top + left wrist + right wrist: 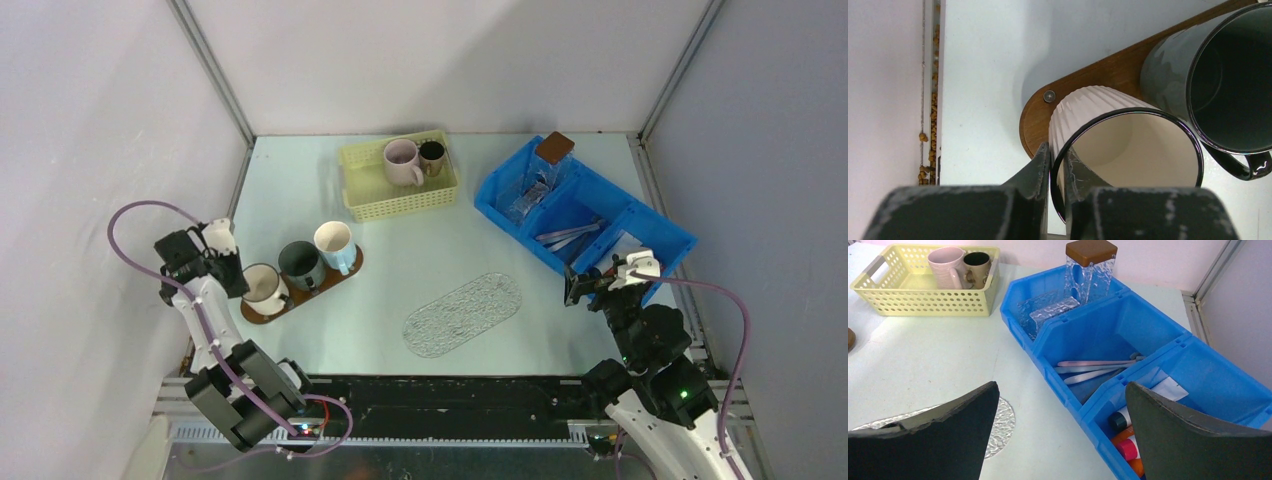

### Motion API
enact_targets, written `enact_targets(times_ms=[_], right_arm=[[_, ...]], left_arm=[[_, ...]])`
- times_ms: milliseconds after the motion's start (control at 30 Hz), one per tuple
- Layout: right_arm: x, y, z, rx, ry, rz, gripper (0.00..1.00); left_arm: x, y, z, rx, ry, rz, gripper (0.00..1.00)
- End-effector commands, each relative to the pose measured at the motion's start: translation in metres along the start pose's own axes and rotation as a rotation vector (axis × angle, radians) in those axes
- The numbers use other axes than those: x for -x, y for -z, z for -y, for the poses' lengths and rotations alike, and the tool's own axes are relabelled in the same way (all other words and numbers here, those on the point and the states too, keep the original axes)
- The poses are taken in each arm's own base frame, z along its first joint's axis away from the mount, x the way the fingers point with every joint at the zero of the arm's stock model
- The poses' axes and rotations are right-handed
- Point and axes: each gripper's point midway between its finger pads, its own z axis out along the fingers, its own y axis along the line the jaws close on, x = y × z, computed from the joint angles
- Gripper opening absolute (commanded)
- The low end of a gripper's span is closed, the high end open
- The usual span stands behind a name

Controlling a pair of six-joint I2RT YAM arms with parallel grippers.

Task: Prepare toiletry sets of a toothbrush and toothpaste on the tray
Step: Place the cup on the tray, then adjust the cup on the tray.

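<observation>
Nothing is set out yet. The toothbrushes (1095, 369), slim, pale pink and white, lie in the middle compartment of the blue bin (1088, 330) at the counter's (440, 250) 2 o'clock, with the small tubes (1128, 437) in the next compartment. The right tool (1062, 386) gapes wide just beside them. The left tool (1056, 152) pinches the rim of the white mug (1098, 107) at 9 o'clock.

No text, label or number can be read anywhere, not even on the tubes (1126, 436).
</observation>
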Motion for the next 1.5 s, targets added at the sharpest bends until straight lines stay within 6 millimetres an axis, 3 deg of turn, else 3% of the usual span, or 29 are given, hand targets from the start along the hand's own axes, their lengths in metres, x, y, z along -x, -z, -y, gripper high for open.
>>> enact_targets(times_ms=[0, 133, 400, 533, 700, 800, 900, 1100, 1267, 1467], right_arm=[[0.011, 0.0, 0.001, -0.001, -0.002, 0.048, 1.0], [0.011, 0.001, 0.001, 0.0, -0.002, 0.05, 1.0], [0.012, 0.001, 0.0, 0.004, -0.002, 0.057, 1.0], [0.013, 0.002, 0.0, 0.002, -0.002, 0.063, 1.0], [0.013, 0.001, 0.0, 0.002, -0.002, 0.064, 1.0], [0.013, 0.001, 0.0, 0.006, -0.002, 0.065, 1.0], [0.012, 0.001, -0.001, 0.007, -0.004, 0.063, 1.0], [0.008, -0.002, -0.002, 0.008, 0.001, 0.043, 1.0], [0.005, -0.007, -0.004, 0.009, 0.012, 0.023, 1.0], [-0.001, -0.012, -0.004, 0.003, 0.031, -0.023, 1.0]], left_arm=[[0.029, 0.002, -0.009, 0.023, -0.044, 0.11, 0.15], [0.019, -0.007, -0.005, 0.006, -0.04, 0.085, 0.29], [0.018, -0.001, -0.008, 0.064, -0.064, 0.078, 0.53], [0.034, 0.014, -0.015, 0.13, -0.046, 0.128, 0.65], [0.061, 0.038, -0.024, 0.229, 0.117, 0.249, 0.81], [0.068, 0.054, -0.032, 0.31, 0.246, 0.288, 0.83], [0.06, 0.063, -0.032, 0.367, 0.436, 0.271, 0.83], [0.051, 0.079, -0.017, 0.451, 0.596, 0.26, 0.79], [0.063, 0.068, 0.015, 0.392, 0.653, 0.274, 0.76], [0.06, 0.041, 0.027, 0.413, 0.701, 0.24, 0.73]])
